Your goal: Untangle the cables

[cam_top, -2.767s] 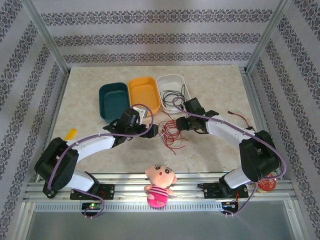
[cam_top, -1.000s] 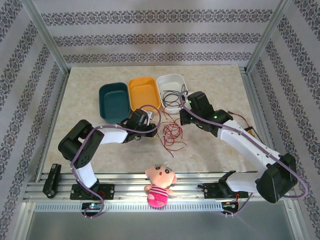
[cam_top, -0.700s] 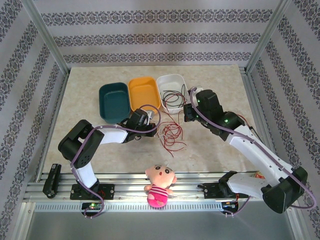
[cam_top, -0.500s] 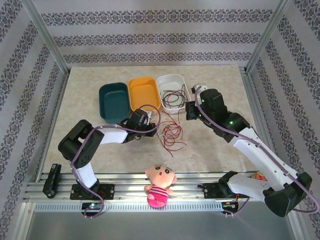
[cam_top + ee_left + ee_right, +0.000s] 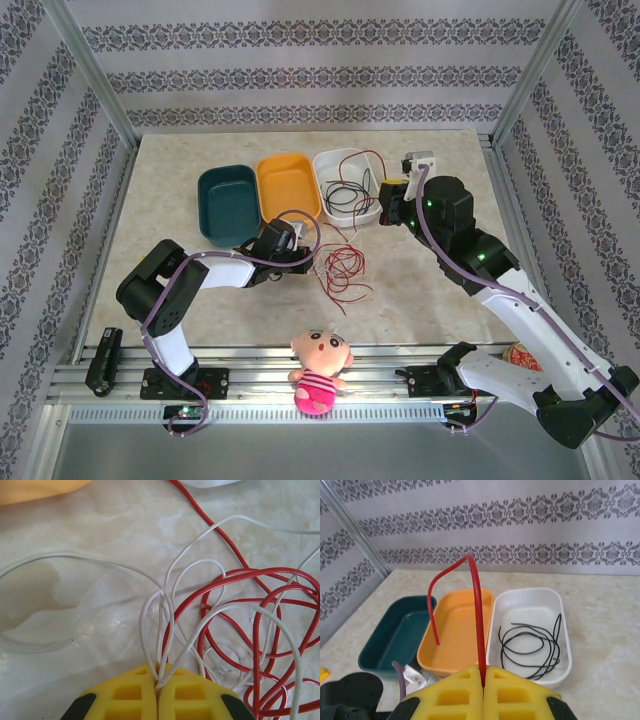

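Left fingers (image 5: 127, 697) pinched a white cable (image 5: 165, 610) at the mid-desk tangle (image 5: 340, 268); right fingers (image 5: 515, 692) clamped a red cable (image 5: 476, 610) (raised beside the white tray (image 5: 330, 154)); a hard pull could cinch knots or slip either

**Left arm** (image 5: 215, 268): folded sharply at the elbow, forearm low over the table and pointing right, toward its middle.

**Left gripper** (image 5: 159, 689): yellow fingers (image 5: 130, 696) pressed together with no gap between them. Strands of white cable (image 5: 167, 605) are pinched at the tips.

**Right arm** (image 5: 500, 285): stretched long from its base and rising toward the far side, wrist held high.

**Right gripper** (image 5: 484, 679): fingers flush together. A red cable (image 5: 477, 610) is nipped in the seam and stands upward from it.
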